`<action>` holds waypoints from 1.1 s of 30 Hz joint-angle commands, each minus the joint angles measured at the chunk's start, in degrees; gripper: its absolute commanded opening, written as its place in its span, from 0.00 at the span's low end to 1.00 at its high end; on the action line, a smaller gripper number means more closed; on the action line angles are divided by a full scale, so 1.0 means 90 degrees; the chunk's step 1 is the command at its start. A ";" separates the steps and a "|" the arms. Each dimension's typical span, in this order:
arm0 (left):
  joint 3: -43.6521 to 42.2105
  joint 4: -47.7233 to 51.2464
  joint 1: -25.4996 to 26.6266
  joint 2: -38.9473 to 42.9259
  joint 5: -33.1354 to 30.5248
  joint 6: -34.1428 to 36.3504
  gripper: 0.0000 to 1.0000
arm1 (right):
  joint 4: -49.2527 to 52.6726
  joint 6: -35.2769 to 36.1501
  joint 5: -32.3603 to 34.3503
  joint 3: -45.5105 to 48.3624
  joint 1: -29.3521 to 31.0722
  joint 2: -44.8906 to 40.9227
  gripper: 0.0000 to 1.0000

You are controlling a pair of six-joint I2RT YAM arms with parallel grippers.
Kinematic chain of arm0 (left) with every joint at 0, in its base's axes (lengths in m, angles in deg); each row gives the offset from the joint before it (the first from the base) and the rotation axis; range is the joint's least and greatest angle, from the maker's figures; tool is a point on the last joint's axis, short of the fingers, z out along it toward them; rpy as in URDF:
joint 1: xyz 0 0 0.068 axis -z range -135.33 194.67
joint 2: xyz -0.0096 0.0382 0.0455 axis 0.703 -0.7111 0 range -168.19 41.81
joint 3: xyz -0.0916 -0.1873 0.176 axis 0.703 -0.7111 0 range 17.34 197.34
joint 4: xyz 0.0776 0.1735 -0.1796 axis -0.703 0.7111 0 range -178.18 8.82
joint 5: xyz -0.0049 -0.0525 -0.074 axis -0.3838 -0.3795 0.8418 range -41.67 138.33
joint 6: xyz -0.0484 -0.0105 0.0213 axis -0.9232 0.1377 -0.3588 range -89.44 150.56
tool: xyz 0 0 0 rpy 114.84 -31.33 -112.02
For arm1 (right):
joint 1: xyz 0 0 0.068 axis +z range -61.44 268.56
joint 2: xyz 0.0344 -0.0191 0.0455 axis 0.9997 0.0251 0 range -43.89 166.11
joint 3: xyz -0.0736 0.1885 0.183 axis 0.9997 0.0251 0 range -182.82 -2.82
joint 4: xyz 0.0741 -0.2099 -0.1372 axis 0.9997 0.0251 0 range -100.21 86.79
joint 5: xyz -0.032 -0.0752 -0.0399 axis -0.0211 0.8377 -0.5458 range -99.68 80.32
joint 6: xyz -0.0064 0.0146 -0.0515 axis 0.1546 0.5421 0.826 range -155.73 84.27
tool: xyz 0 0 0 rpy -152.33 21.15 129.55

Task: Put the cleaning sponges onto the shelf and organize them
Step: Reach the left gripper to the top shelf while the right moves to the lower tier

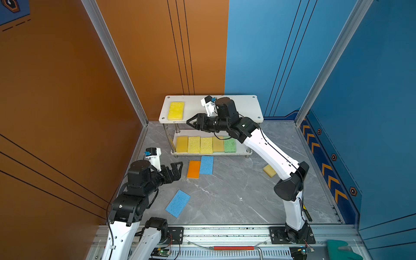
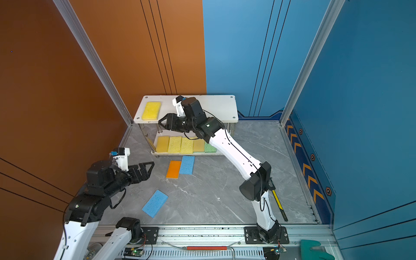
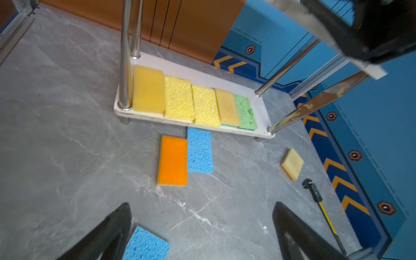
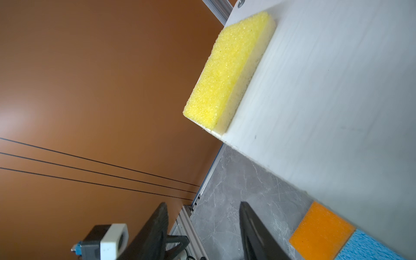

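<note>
Right gripper [image 1: 189, 122] spread, empty, beside yellow sponge [image 1: 176, 110] at shelf [image 1: 247, 105] near-left corner; careless swing could knock sponge off. Left gripper [image 1: 179, 171] spread, empty.

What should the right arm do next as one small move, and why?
Probably draw the right end effector back from the shelf toward the pale tan sponge. Its jaws stand apart and empty, the yellow sponge lies flat on the top board, apart from it, and the tan one waits on the table on that arm's side.
</note>
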 commanded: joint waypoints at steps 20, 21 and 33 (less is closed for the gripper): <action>0.5781 -0.0877 0.0316 -0.5365 0.2119 -0.0719 0.98 | 0.0126 0.0958 0.0821 0.4011 -0.0186 -0.3893 0.57; 0.5910 -0.0790 0.0312 -0.5498 0.2135 -0.0715 0.98 | 0.0118 0.0951 0.0830 0.4064 -0.0188 -0.3952 0.57; 0.6910 0.0236 0.0260 -0.6377 0.1640 -0.0301 0.98 | -0.0037 0.0868 0.0864 0.4447 -0.0235 -0.4281 0.58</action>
